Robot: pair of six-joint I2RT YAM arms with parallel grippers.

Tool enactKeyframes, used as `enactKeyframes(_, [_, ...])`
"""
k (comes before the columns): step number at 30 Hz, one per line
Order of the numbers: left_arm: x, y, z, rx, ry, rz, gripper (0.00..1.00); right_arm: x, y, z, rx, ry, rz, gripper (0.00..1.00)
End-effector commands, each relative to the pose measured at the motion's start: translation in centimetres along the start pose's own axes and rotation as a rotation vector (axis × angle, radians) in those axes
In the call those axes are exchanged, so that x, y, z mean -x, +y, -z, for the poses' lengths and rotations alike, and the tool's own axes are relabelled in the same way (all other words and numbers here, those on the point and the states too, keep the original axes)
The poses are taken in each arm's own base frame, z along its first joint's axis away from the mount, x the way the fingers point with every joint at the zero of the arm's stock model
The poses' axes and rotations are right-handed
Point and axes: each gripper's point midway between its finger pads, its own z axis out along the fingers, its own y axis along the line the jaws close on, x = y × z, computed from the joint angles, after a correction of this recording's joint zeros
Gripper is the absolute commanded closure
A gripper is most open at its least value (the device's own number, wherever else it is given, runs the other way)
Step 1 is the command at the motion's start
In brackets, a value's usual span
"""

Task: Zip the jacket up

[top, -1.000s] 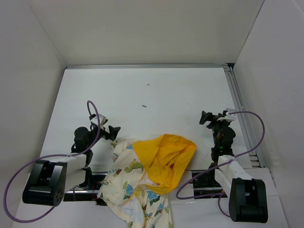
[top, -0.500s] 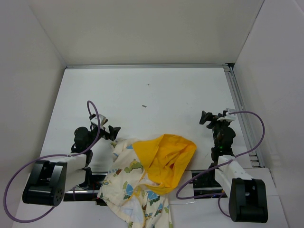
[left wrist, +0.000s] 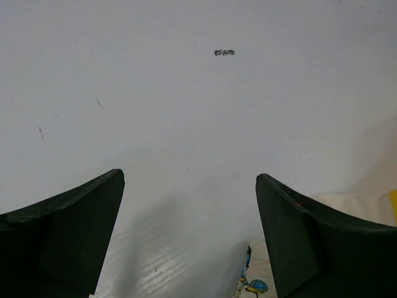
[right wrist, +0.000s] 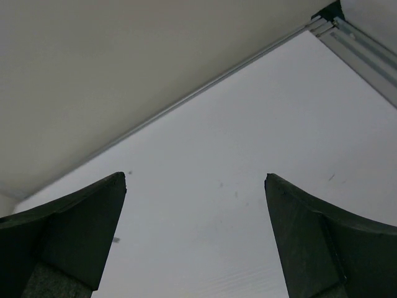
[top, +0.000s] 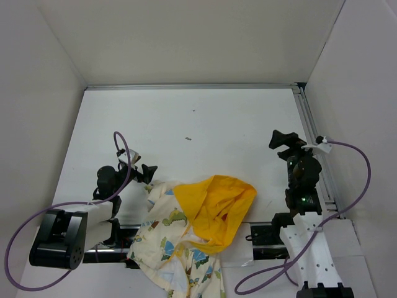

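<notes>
The jacket (top: 180,242) lies crumpled at the near edge of the table between the two arm bases, cream with cartoon prints, its yellow hood (top: 217,205) bunched on top; the zipper does not show. My left gripper (top: 141,167) is open and empty, just left of the jacket's upper left edge. A corner of the jacket (left wrist: 260,282) shows by its right finger in the left wrist view. My right gripper (top: 280,139) is open and empty, raised to the right of the hood, facing the back of the table (right wrist: 205,205).
White walls close in the table (top: 186,124) on the left, back and right. A metal rail (top: 313,143) runs along the right edge, close to my right arm. A small dark speck (top: 188,139) lies mid-table.
My right arm has lifted and swung a little right and toward the back, its cable moving with it. The left arm and the jacket have not moved.
</notes>
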Motion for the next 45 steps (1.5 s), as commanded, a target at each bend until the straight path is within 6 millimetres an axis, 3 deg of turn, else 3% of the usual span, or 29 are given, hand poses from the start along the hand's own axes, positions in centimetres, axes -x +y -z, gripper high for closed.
enactKeyframes(1, [1.0, -0.2, 0.2, -0.017, -0.053, -0.045, 0.01, -1.4, -0.9, 1.8, -0.135, 0.109, -0.228, 0.0])
enactKeyframes(2, [1.0, -0.2, 0.2, -0.016, -0.053, -0.046, 0.01, -2.1, -1.4, 2.2, -0.184, 0.137, -0.302, 0.0])
enactKeyframes(3, [1.0, -0.2, 0.2, -0.016, -0.053, -0.045, 0.01, -1.6, -0.5, 2.4, -0.15, 0.156, -0.292, 0.0])
enactKeyframes(6, [1.0, -0.2, 0.2, -0.016, -0.054, -0.046, 0.01, -2.1, 2.0, 3.4, -0.013, 0.268, -0.142, 0.0])
enactKeyframes(7, [1.0, -0.2, 0.2, -0.016, -0.054, -0.046, 0.01, -2.4, 1.5, 3.7, -0.048, 0.294, -0.154, 0.0])
enactKeyframes(8, [1.0, -0.2, 0.2, -0.017, -0.054, -0.048, 0.01, -3.9, 0.9, 4.2, -0.086, 0.367, -0.163, 0.0])
enactKeyframes(9, [0.9, -0.2, 0.2, -0.018, -0.052, -0.045, 0.01, -5.4, 2.6, 5.0, -0.01, 0.461, -0.155, 0.0])
enactKeyframes(12, [0.8, -0.1, 0.1, -0.01, -0.046, -0.04, 0.01, -10.4, 2.2, 6.6, -0.022, 0.687, -0.166, 0.0])
enactKeyframes(13, [1.3, 0.0, 0.2, 0.001, -0.068, -0.05, 0.01, -12.1, 3.0, 7.7, 0.022, 0.775, -0.172, 0.0])
enactKeyframes(14, [3.7, 0.0, 0.0, 0.003, -0.122, -0.08, 0.01, -13.9, 2.5, 8.2, -0.005, 0.852, -0.169, 0.0])
enactKeyframes(15, [4.8, -0.1, -0.2, -0.001, -0.111, -0.072, 0.01, -15.4, 2.0, 8.9, -0.02, 0.904, -0.162, 0.0])
enactKeyframes(16, [3.2, 0.0, 0.1, 0.012, -0.001, -0.013, 0.01, -16.9, 1.9, 9.8, -0.045, 0.962, -0.152, 0.0])
enactKeyframes(17, [8.0, -0.3, 0.2, 0.023, -0.104, 0.029, 0.01, -17.8, 1.6, 10.4, -0.06, 0.991, -0.139, 0.0])
enactKeyframes(18, [9.6, -0.4, 0.6, 0.025, -0.132, 0.044, 0.01, -18.4, 1.5, 10.9, -0.066, 1.012, -0.12, 0.0])
enactKeyframes(20, [13.5, -3.5, 1.9, -0.117, -0.197, -0.014, 0.01, -19.6, 0.7, 11.8, -0.131, 1.037, -0.072, 0.01])
enactKeyframes(22, [15.3, -5.2, 2.7, -0.183, -0.221, 0.023, 0.01, -20.6, 0.4, 12.2, -0.166, 1.061, -0.04, 0.03])
enactKeyframes(24, [15.7, -5.2, 2.7, -0.174, -0.204, 0.096, 0.01, -21.8, 0.1, 12.7, -0.191, 1.101, -0.029, 0.08])
enactKeyframes(26, [16.3, -5.4, 2.4, -0.18, -0.132, 0.186, 0.01, -22.6, 1.3, 12.8, -0.137, 1.124, -0.022, 0.25])
enactKeyframes(27, [16.8, -5.4, 2.2, -0.183, -0.112, 0.198, 0.01, -23.1, 1.6, 12.9, -0.128, 1.138, -0.018, 0.44])
enactKeyframes(28, [18.5, -5.4, 1.9, -0.189, -0.102, 0.215, 0.01, -23.1, 2.4, 12.2, -0.105, 1.118, -0.034, 0.96])
enactKeyframes(29, [17.7, -5.2, 1.7, -0.167, -0.031, 0.28, 0.01, -22.5, 3.1, 11.3, -0.108, 1.083, -0.04, 1.0])
enactKeyframes(31, [19.8, -4.8, 1.3, -0.125, 0.001, 0.39, 0.01, -21.1, 5.1, 9.8, -0.053, 1.032, -0.046, 1.0])
enactKeyframes(32, [18.7, -4.3, 1.4, -0.071, 0.069, 0.46, 0.01, -19.3, 7.4, 8.5, 0.005, 0.982, -0.055, 1.0])
enactKeyframes(34, [19.5, -4.5, 1.2, -0.066, 0.094, 0.51, 0.01, -16.0, 10.7, 7.4, 0.14, 0.909, -0.015, 1.0])
enactKeyframes(38, [19.8, -6.0, 1.5, -0.161, 0.093, 0.499, 0.01, -12.1, 12.7, 7.6, 0.219, 0.798, 0.098, 1.0])
enactKeyframes(41, [18.5, -5.2, 1.6, -0.071, 0.121, 0.626, 0.01, -10.6, 14.0, 8.0, 0.265, 0.734, 0.153, 1.0])
enactKeyframes(43, [17.5, -4.4, 1.5, -0.004, 0.139, 0.68, 0.01, -8.2, 15.8, 6.6, 0.269, 0.657, 0.146, 1.0])
enactKeyframes(44, [17.5, -4.6, 1.5, -0.025, 0.14, 0.652, 0.01, -5.3, 17.6, 5.3, 0.28, 0.568, 0.119, 1.0])
enactKeyframes(45, [17.9, -5.1, 1.5, -0.069, 0.136, 0.616, 0.01, -3.9, 18.4, 4.3, 0.269, 0.524, 0.114, 1.0])
